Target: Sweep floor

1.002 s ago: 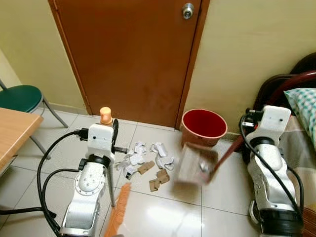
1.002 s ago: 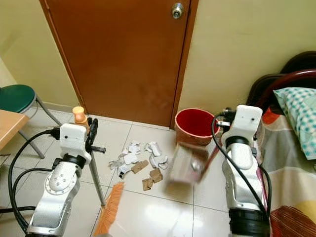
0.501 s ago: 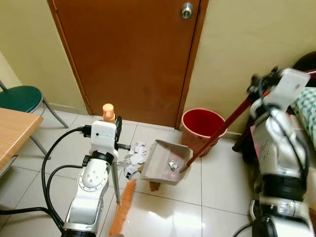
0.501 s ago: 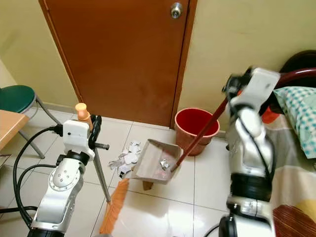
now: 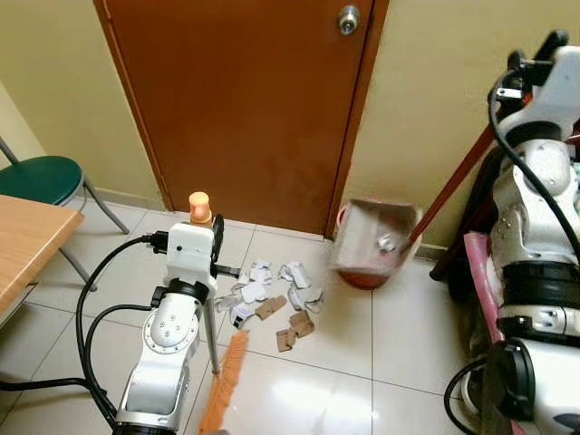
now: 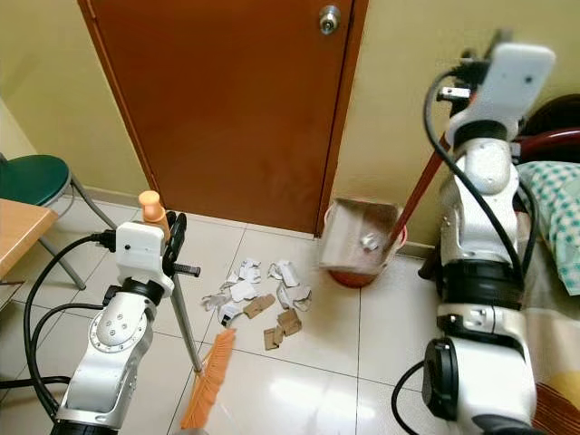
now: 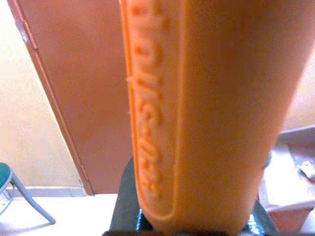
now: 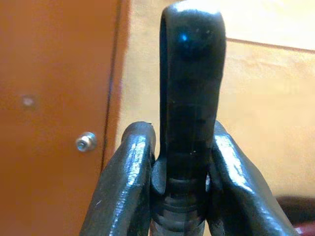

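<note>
Head views: my right hand is gripping the long-handled grey dustpan, tilting above the red plastic bucket. Left wrist view: my left hand is clamping the orange broom handle. Right wrist view: fingers are squeezing the black handle tip.

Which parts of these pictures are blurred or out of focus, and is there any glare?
Left eye view: the dustpan over the red bucket is smeared by motion, while the paper scraps stay sharp; a soft glare lies on the floor tiles. Left wrist view: the orange broom handle is very near and soft. Right wrist view: highlights shine on the black fingers.
</note>
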Motion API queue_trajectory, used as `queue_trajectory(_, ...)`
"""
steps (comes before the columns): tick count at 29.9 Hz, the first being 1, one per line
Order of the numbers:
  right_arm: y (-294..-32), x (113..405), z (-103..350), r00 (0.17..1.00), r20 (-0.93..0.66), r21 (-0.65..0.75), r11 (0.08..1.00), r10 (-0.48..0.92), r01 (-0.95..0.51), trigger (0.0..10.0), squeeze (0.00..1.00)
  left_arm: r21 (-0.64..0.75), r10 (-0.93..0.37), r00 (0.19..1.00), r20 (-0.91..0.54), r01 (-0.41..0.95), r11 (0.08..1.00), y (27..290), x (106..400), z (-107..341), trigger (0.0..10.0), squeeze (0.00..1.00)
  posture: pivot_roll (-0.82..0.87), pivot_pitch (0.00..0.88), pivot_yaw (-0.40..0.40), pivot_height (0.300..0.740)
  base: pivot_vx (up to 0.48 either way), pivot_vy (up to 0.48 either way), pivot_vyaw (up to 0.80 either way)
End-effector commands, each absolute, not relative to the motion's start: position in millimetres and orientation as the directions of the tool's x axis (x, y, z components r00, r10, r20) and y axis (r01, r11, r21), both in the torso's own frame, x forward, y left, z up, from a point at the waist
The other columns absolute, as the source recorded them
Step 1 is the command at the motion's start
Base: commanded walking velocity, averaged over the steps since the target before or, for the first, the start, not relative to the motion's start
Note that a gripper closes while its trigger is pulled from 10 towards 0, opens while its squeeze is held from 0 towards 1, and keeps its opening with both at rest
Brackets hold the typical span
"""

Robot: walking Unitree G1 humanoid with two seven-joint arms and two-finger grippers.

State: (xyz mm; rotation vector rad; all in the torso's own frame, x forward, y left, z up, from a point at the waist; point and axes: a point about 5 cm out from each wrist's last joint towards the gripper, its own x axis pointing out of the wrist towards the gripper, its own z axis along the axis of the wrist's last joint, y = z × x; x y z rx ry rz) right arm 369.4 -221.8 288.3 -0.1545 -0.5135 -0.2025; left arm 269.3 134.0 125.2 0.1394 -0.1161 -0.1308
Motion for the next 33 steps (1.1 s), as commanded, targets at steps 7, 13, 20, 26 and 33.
queue_trajectory(7, -192, 373, 320, 0.747, 0.664, -0.247, 0.935, -0.027, 0.253, 10.0, 0.00, 0.169, -0.153, 0.976, 0.157, 0.126, 0.978, 134, 263, 138, 10.0, 0.00, 0.07, 0.022, -0.021, 0.740, 0.000, 0.000, 0.00)
queue_trajectory(13, -168, 375, 318, 0.691, 0.715, -0.432, 0.845, 0.108, 0.316, 10.0, 0.00, 0.168, -0.154, 0.978, 0.142, 0.130, 0.977, 134, 253, 137, 10.0, 0.00, 0.09, 0.059, -0.027, 0.740, 0.000, 0.000, 0.00)
queue_trajectory(20, -154, 380, 306, 0.683, 0.707, -0.500, 0.813, 0.185, 0.298, 10.0, 0.00, 0.175, -0.142, 0.982, 0.123, 0.119, 0.977, 139, 243, 136, 10.0, 0.00, 0.12, 0.100, -0.032, 0.740, 0.000, 0.000, 0.00)
queue_trajectory(26, -141, 381, 298, 0.660, 0.707, -0.550, 0.784, 0.254, 0.288, 10.0, 0.00, 0.176, -0.142, 0.983, 0.119, 0.120, 0.977, 139, 240, 137, 10.0, 0.00, 0.12, 0.110, -0.036, 0.740, 0.000, 0.000, 0.00)
queue_trajectory(33, -90, 372, 267, 0.557, 0.626, -0.746, 0.627, 0.546, 0.224, 10.0, 0.00, 0.175, -0.135, 0.984, 0.114, 0.114, 0.978, 137, 233, 140, 10.0, 0.00, 0.15, 0.147, -0.062, 0.740, 0.000, 0.000, 0.00)
